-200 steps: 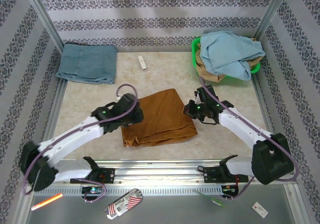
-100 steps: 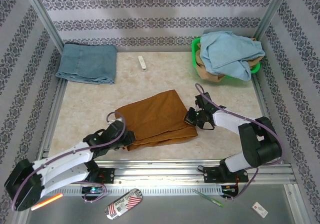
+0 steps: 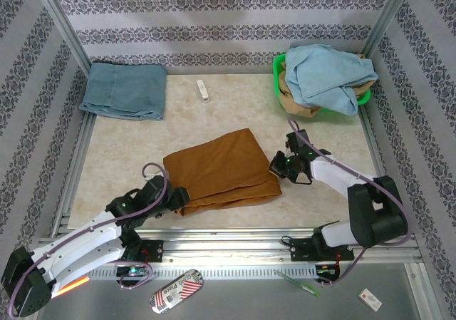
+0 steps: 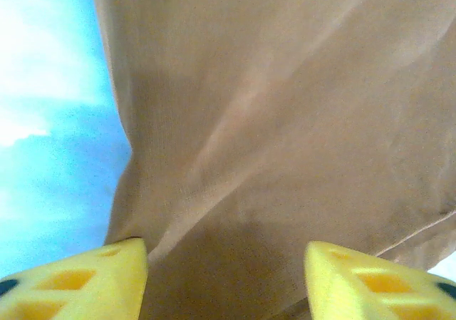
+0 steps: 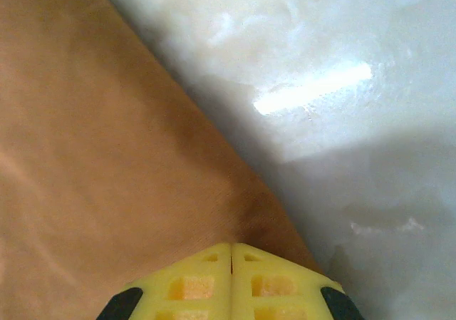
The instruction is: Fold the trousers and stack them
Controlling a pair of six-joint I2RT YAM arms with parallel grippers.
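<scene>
The rust-brown trousers (image 3: 221,164) lie folded into a rough rectangle near the middle of the desk (image 3: 121,156), flat on the pale marbled top, with the long side tilted so the far right corner sits higher in the overhead view than the near left one.

The left gripper (image 3: 178,196) is low at the near left corner of the trousers. In the left wrist view the gripper (image 4: 228,277) stands wide apart, its 2 yellow fingers (image 4: 85,281) at either side of the frame, and the brown cloth (image 4: 285,120) spreads between and beyond them. Nothing is pinched.

The right gripper (image 3: 278,167) sits at the right edge of the trousers, near the near right corner. In the right wrist view the gripper (image 5: 231,281) has its yellow tips pressed tight together, right at the slanting edge of the cloth (image 5: 92,156) where it meets the bare desk (image 5: 342,156). Whether any cloth is caught between the tips cannot be told.

At the far left corner lies a folded denim-blue cloth (image 3: 125,90). At the far right stands a green basket (image 3: 277,69) heaped with a light blue garment (image 3: 328,74). A small white object (image 3: 203,90) lies between them.
</scene>
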